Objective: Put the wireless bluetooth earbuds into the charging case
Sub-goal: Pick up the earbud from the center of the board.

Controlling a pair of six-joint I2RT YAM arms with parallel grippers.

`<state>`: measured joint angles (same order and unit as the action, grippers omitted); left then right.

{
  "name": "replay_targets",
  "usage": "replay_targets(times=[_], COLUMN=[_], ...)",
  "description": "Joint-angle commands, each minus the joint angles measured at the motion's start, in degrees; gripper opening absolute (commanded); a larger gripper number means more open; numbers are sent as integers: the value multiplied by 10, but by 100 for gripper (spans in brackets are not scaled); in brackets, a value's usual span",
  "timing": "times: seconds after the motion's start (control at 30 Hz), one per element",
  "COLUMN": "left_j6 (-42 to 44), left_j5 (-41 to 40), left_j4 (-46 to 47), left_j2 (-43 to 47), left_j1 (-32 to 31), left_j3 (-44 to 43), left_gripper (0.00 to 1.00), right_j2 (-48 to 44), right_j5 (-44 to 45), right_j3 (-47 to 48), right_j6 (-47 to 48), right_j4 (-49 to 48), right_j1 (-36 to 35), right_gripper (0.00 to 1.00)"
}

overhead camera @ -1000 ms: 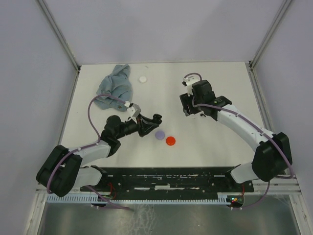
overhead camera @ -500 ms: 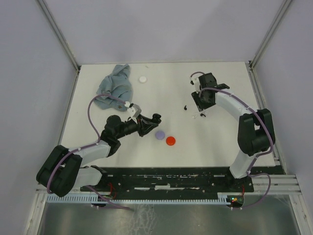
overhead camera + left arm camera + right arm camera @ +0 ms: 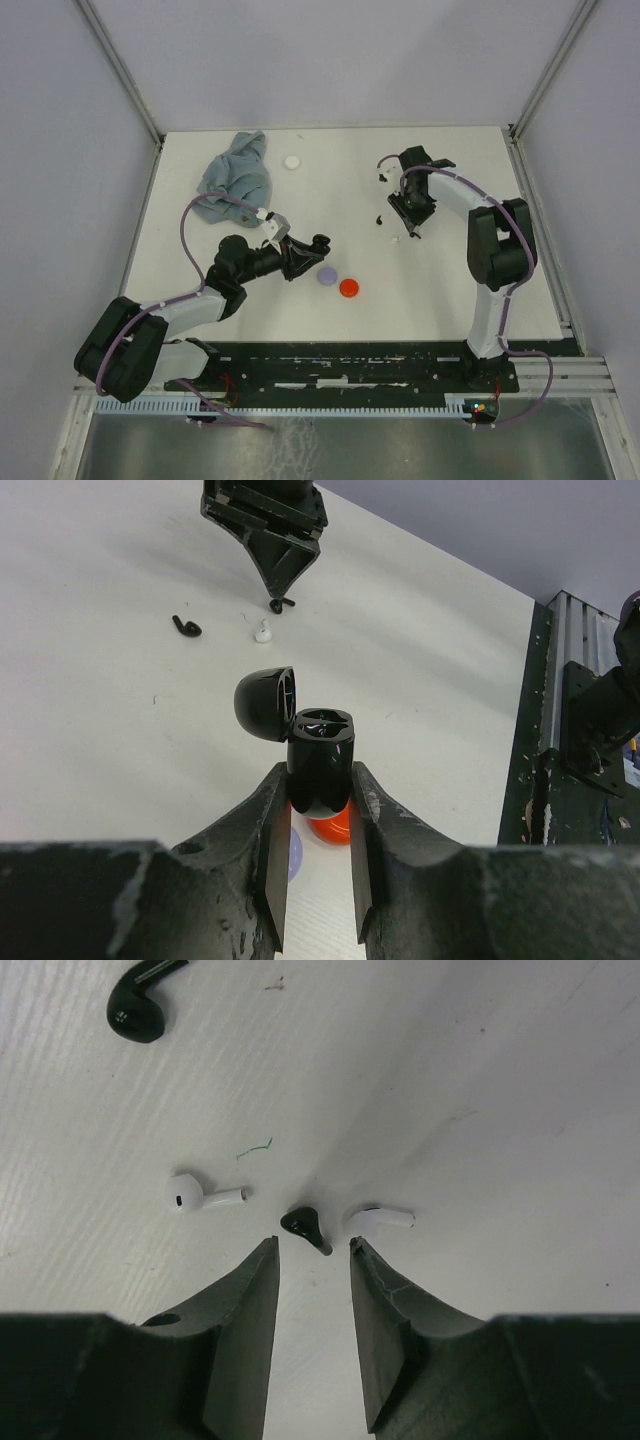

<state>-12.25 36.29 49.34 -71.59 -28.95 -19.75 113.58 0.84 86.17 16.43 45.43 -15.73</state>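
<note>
Right tool (image 3: 308,1255): pointed down at the tabletop (image 3: 450,290) in its far right part, the two fingers a narrow gap apart and gripping nothing. Black earbud (image 3: 305,1227): lying on the tabletop right at the fingertips, its stem reaching into the gap; no contact with either finger can be made out. White earbud (image 3: 186,1194): just beside it on one side, lying flat. Second white earbud (image 3: 381,1218): just beside it on the other side, partly in shadow. Second black earbud (image 3: 136,1015): further out on the same side as the first white one, apart from the group. Left tool (image 3: 318,790): clamped on the lower body of the charging case (image 3: 320,760), which is black and held upright. Lid (image 3: 265,702): hinged back, leaving the two wells open to the top; both look dark, contents not discernible. Case is held near the middle of the tabletop, well apart from the earbuds. Red disc (image 3: 349,288) and lavender disc (image 3: 326,275): side by side on the tabletop just in front of the case, on its near side. White disc (image 3: 292,161): near the far edge. Grey-blue cloth (image 3: 235,175): crumpled at the far left, beside the white disc.
</note>
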Motion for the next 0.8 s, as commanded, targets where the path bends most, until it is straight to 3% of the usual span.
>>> replay_targets(times=[0.0,0.63,0.77], left_j6=[28,29,31], left_j5=[12,14,11], left_j4=[18,14,12], left_j2=[7,5,7], left_j1=[0,-6,-6], left_j3=[-17,-20,-19], left_gripper=[3,3,3], right_j2=[20,80,83], right_j5=[-16,-17,-7], right_j3=[40,51,47], right_j6=[21,21,14], right_j4=[35,52,47], right_j1=[3,4,3], right_gripper=[41,34,27])
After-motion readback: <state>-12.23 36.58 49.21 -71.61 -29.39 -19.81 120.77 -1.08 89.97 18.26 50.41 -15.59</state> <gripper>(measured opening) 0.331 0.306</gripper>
